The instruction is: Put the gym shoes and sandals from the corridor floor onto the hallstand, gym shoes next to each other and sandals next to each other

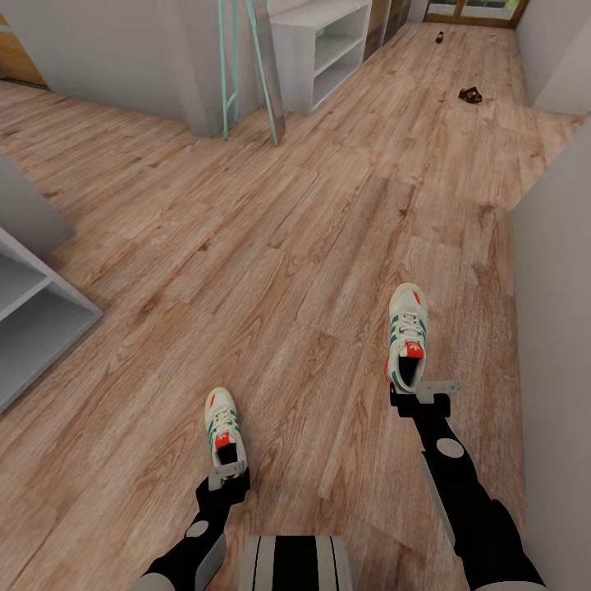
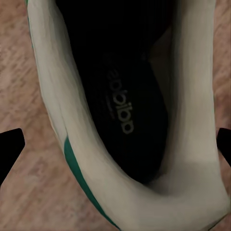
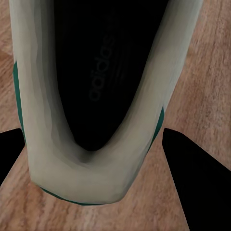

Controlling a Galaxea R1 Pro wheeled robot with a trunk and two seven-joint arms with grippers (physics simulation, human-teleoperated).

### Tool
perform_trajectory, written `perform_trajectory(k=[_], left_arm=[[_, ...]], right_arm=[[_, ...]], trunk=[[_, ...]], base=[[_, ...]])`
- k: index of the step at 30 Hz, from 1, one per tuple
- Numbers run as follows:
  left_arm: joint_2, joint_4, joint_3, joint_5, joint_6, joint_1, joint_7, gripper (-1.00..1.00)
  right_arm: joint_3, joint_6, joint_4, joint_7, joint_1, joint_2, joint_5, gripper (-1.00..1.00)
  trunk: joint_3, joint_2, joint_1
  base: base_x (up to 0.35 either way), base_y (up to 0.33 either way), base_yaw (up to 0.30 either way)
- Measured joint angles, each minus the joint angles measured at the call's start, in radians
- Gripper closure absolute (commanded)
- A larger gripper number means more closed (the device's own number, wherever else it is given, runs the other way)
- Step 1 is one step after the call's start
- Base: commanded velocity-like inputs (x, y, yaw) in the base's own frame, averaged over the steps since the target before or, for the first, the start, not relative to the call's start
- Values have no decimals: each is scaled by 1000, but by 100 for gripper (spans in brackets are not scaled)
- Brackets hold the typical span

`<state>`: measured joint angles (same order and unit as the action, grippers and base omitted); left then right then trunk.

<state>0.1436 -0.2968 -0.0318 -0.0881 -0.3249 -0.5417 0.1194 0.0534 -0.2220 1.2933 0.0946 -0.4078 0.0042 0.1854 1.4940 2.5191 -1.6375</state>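
Two cream gym shoes with green stripes and red-orange accents sit at my grippers, toes pointing away from me. The left gym shoe (image 1: 220, 420) has its heel in my left gripper (image 1: 228, 469), which is shut on it; its dark insole (image 2: 120, 106) lies between the black fingertips (image 2: 10, 147). My right gripper (image 1: 423, 392) is shut on the heel of the right gym shoe (image 1: 408, 328), whose heel rim (image 3: 82, 178) sits between the fingers (image 3: 197, 178). Two dark sandals (image 1: 469, 95) (image 1: 440, 36) lie far down the corridor floor (image 1: 271, 246). I cannot tell which shelved unit is the hallstand.
A pale grey shelved unit (image 1: 37, 316) stands at the left edge. A white unit with open shelf tiers (image 1: 324, 45) stands far ahead, with a teal ladder (image 1: 246, 66) beside it. A grey wall (image 1: 554, 328) runs close along my right.
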Motion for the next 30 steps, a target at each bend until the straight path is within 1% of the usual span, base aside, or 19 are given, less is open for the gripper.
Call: perform_trajectory(k=[1,2,27,30], left_arm=[[0,0,0,0,-1,0,0,-100],[0,0,0,0,-3,0,0,100],[0,-1,0,0,-10,2,-3,100],[0,-2,-2,0,-11,1,-4,100]], right_arm=[[0,0,0,0,0,0,0,100],[0,0,0,0,0,0,0,100],[2,0,0,0,0,-1,0,100],[2,-1,0,0,0,-1,0,100]], trunk=[[0,0,0],[0,0,0],[0,0,0],[-12,-1,1]], base=[[2,0,0],[1,0,0],[0,0,0],[0,0,0]])
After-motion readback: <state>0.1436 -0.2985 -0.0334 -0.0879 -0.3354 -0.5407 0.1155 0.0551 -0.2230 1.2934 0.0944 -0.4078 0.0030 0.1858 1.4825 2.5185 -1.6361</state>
